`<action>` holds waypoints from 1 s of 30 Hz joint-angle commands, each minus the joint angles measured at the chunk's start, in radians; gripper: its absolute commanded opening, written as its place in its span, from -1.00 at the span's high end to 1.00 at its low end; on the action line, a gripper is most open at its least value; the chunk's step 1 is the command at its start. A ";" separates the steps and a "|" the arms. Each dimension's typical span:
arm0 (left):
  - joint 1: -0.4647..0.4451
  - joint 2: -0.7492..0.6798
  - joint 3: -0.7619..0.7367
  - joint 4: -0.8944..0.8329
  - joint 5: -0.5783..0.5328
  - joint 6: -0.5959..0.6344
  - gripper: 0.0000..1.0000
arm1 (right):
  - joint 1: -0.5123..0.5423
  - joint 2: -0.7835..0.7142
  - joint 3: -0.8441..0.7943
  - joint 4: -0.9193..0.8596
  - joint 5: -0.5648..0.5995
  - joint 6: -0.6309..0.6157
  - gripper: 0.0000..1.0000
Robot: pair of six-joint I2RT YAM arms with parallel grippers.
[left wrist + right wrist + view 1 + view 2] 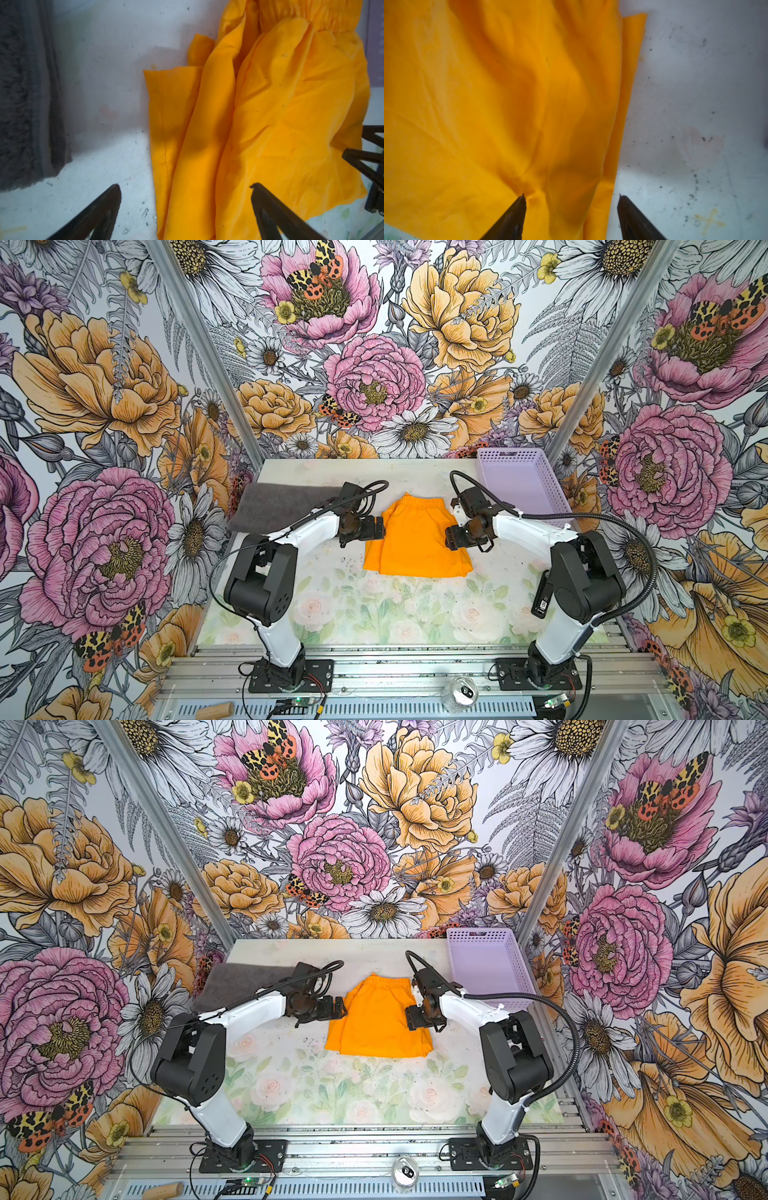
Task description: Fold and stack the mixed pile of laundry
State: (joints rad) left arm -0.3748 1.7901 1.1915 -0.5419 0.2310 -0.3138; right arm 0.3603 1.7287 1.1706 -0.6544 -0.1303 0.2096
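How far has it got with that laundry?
The grey towel lies flat at the back left, apparently folded. The orange shorts lie spread mid-table, with the left gripper and right gripper open at opposite edges. Left to do: fold the shorts and stack both; they lie apart.

Orange shorts point(415, 543), bright, lying flat mid-scene, gathered elastic waistband at far edge, hems toward near side, layered folds along left edge, dark grey towel point(274, 506), plush, flat, far left, well apart from shorts
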 commanded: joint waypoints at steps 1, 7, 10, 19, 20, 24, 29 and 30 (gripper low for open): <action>0.010 0.072 0.029 0.053 0.095 0.041 -0.97 | -0.004 -0.012 0.026 -0.005 -0.055 0.015 -0.44; 0.014 0.122 0.009 0.105 0.167 0.034 -0.97 | 0.011 0.038 0.049 0.011 -0.076 0.029 -0.45; 0.006 0.126 -0.005 0.131 0.179 0.016 -0.98 | 0.011 0.088 0.056 0.022 -0.062 0.029 -0.45; -0.010 0.172 -0.007 0.135 0.236 -0.018 -0.98 | 0.012 0.172 0.052 0.049 -0.051 0.030 -0.45; -0.013 0.179 -0.007 0.135 0.238 -0.022 -0.98 | 0.011 0.173 0.051 0.053 -0.052 0.032 -0.45; -0.027 0.200 -0.002 0.125 0.229 -0.027 -0.93 | 0.009 0.168 0.041 0.058 -0.059 0.032 -0.45; -0.025 0.198 -0.010 0.119 0.194 -0.036 -0.69 | 0.000 0.125 0.024 0.059 -0.068 0.035 -0.45; -0.022 0.194 -0.012 0.116 0.188 -0.036 -0.63 | -0.009 0.091 0.010 0.059 -0.074 0.040 -0.45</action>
State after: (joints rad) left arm -0.3954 1.9396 1.2079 -0.3607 0.4423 -0.3309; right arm 0.3622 1.8771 1.2095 -0.6090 -0.1894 0.2337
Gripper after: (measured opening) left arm 0.839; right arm 0.724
